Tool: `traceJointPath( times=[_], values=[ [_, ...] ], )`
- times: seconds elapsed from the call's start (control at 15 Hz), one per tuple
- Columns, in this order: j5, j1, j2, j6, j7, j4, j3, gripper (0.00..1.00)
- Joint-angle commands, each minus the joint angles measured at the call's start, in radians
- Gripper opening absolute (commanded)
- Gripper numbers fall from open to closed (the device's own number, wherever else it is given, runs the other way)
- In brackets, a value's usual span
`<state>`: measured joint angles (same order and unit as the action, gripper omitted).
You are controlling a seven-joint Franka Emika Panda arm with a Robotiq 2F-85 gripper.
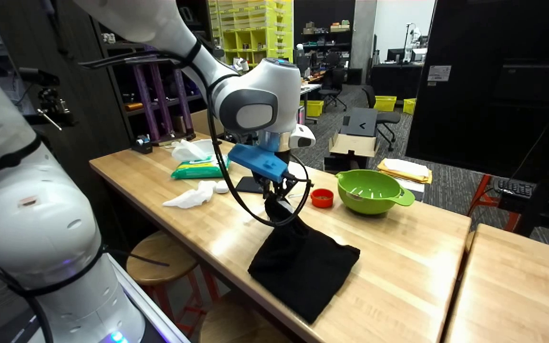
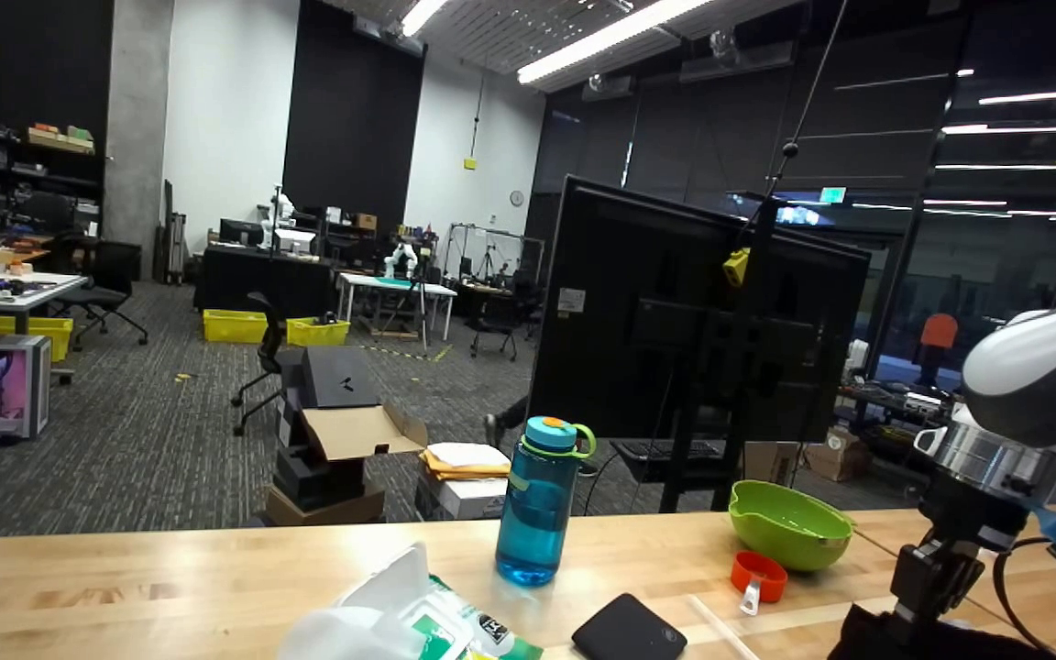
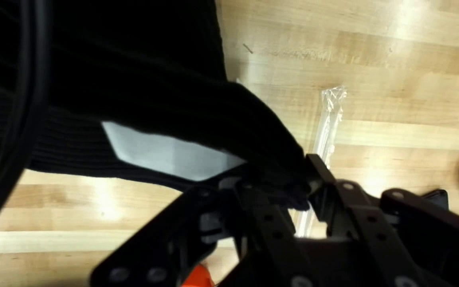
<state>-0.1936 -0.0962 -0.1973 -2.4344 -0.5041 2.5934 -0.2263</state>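
Note:
A black cloth (image 1: 312, 267) lies partly spread on the wooden table, with one end pulled up. My gripper (image 1: 276, 194) is partly open around that raised end, pointing down just above the table. In the wrist view the cloth (image 3: 165, 79) runs up between the fingertips (image 3: 275, 177), bunched, with ribbed fabric along it. A pale grey-white patch (image 3: 169, 155) shows between its folds; I cannot tell what it is. In an exterior view only the gripper (image 2: 918, 596) and a bit of cloth (image 2: 867, 632) show at the lower right edge.
A red cup (image 1: 322, 198) and green bowl (image 1: 370, 190) stand beside the gripper. A black flat case (image 1: 249, 185), white crumpled tissue (image 1: 191, 196) and green wipes pack (image 1: 203, 167) lie behind. A clear plastic strip (image 3: 329, 123) lies underneath. A blue bottle (image 2: 537, 500) stands on the table.

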Motion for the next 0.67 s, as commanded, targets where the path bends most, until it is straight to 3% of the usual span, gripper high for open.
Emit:
traceJointPath(
  times=[0.0, 0.27, 0.6],
  values=[
    [-0.018, 0.015, -0.044, -0.006, -0.002, 0.034, 0.009, 0.67],
    [-0.044, 0.03, -0.05, 0.015, -0.006, 0.035, 0.01, 0.95],
    [-0.092, 0.051, -0.06, 0.057, -0.011, 0.033, 0.014, 1.0]
  ],
)
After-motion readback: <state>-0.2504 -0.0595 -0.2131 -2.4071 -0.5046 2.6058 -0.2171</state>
